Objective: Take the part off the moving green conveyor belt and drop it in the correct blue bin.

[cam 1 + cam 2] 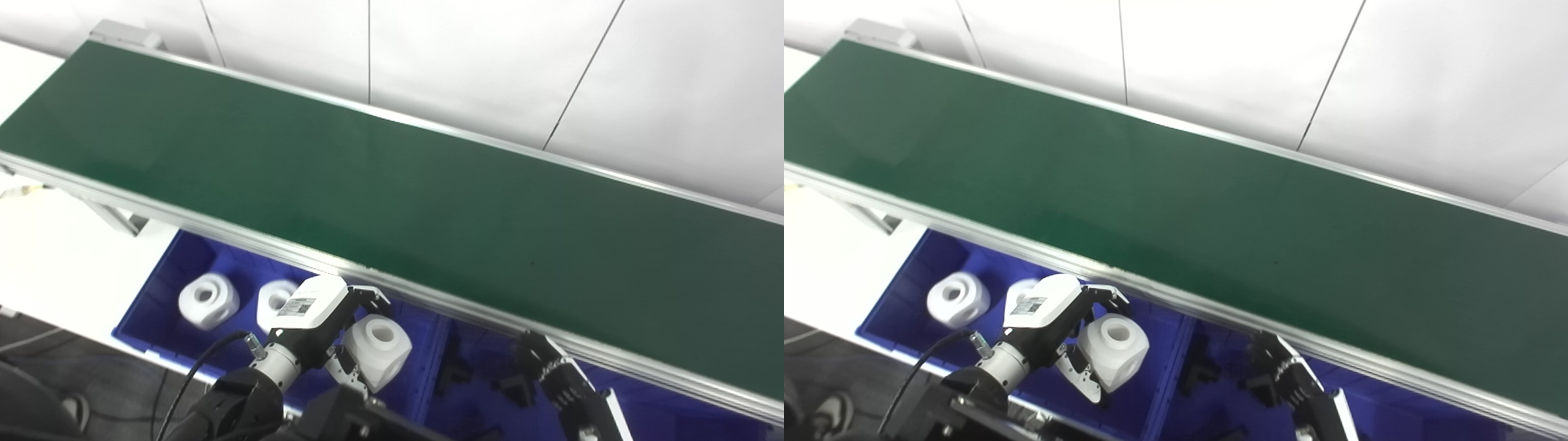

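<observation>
Part (378,350) — white, blocky, with a round bore — sits pinched in the left hand (318,324) fingers (367,298) above the left bin (147,306). It looks rigid, light and smooth — flat flanks suit gripping. Right hand (554,367) waits, fingers apparently loosely curled, empty.

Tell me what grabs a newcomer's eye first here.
The bare green conveyor belt runs diagonally across the whole picture. Below its near edge, the left robot hand holds a white part over the left blue bin, where two more white parts lie. The right robot hand hovers over the neighbouring bin.
</observation>
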Tool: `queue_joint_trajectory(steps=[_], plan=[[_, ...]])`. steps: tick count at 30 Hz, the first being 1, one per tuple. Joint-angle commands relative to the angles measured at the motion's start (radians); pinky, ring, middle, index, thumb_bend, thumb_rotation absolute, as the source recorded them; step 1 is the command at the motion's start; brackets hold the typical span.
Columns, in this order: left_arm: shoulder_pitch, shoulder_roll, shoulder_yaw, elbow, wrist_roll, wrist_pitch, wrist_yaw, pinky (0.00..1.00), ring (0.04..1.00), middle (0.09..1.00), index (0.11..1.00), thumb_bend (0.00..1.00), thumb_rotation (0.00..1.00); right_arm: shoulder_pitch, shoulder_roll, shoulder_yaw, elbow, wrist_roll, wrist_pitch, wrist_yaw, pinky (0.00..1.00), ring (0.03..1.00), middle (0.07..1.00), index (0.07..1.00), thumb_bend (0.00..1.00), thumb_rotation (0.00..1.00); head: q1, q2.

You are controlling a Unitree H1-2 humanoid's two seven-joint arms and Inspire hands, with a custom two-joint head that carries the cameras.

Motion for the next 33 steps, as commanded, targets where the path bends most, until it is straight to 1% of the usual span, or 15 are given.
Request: queue_joint_trajectory(steps=[1,2,4,5,6,8,11,15,19,23,26,30,33], plan=[[0.017,0.019,-0.002,0.011,0.017,-0.068,0.087,0.25,0.358,0.447,0.539,0.50,0.00,0.003,0.005,0.008,-0.036,0.025,0.010,0.000,0.82,0.835,0.853,0.854,0.78,0.93,0.004,-0.003],[0.021,0.023,-0.004,0.027,0.020,-0.083,0.111,0.24,0.355,0.443,0.538,0.49,0.00,0.002,0.008,0.010,-0.034,0.028,0.010,0.000,0.81,0.835,0.854,0.854,0.78,0.93,0.004,-0.003],[0.029,0.030,-0.007,0.055,0.023,-0.108,0.149,0.24,0.396,0.493,0.498,0.50,0.00,0.000,0.013,0.015,-0.031,0.035,0.012,0.000,0.81,0.836,0.855,0.853,0.77,0.93,0.005,-0.006],[0.031,0.035,-0.009,0.064,0.021,-0.116,0.160,0.24,0.401,0.500,0.493,0.50,0.00,0.000,0.016,0.017,-0.031,0.035,0.014,-0.002,0.81,0.836,0.856,0.851,0.77,0.93,0.001,-0.005],[0.033,0.038,-0.011,0.073,0.021,-0.122,0.169,0.24,0.377,0.472,0.516,0.50,0.00,-0.001,0.018,0.018,-0.030,0.034,0.014,-0.004,0.81,0.835,0.856,0.850,0.78,0.93,0.001,-0.005],[0.035,0.045,-0.013,0.080,0.021,-0.121,0.170,0.24,0.359,0.456,0.537,0.50,0.00,-0.002,0.021,0.021,-0.029,0.033,0.014,-0.008,0.81,0.834,0.855,0.849,0.78,0.93,-0.009,-0.004],[0.028,0.056,-0.014,0.091,0.022,-0.131,0.175,0.26,0.358,0.459,0.545,0.49,0.00,-0.002,0.026,0.020,-0.031,0.032,0.017,-0.016,0.81,0.834,0.855,0.847,0.79,0.93,-0.025,-0.004],[0.013,0.056,-0.015,0.103,0.028,-0.138,0.188,0.24,0.355,0.445,0.539,0.49,0.00,-0.006,0.024,0.020,-0.029,0.036,0.017,-0.020,0.81,0.837,0.857,0.848,0.78,0.93,-0.023,-0.008],[0.003,0.048,-0.013,0.113,0.042,-0.132,0.211,0.24,0.352,0.446,0.540,0.49,0.00,-0.008,0.019,0.019,-0.026,0.033,0.019,-0.024,0.81,0.837,0.857,0.849,0.78,0.94,-0.024,-0.013],[0.002,0.018,0.007,0.131,0.070,-0.115,0.288,0.26,0.353,0.471,0.549,0.49,0.00,-0.010,0.020,0.020,-0.019,0.043,0.010,-0.021,0.81,0.836,0.855,0.847,0.77,0.93,-0.027,-0.016],[0.000,-0.008,0.023,0.144,0.100,-0.090,0.334,0.25,0.348,0.467,0.554,0.49,0.00,-0.011,0.021,0.020,-0.015,0.036,0.008,-0.024,0.81,0.834,0.854,0.845,0.78,0.93,-0.025,-0.021],[-0.011,-0.024,0.043,0.164,0.120,-0.072,0.366,0.24,0.341,0.466,0.560,0.49,0.00,-0.012,0.024,0.023,-0.012,0.033,0.005,-0.024,0.82,0.837,0.855,0.848,0.78,0.94,-0.028,-0.025],[-0.023,-0.029,0.057,0.184,0.116,-0.073,0.384,0.23,0.338,0.464,0.558,0.49,0.00,-0.013,0.028,0.024,-0.009,0.028,0.003,-0.028,0.82,0.833,0.852,0.846,0.79,0.93,-0.031,-0.026]])
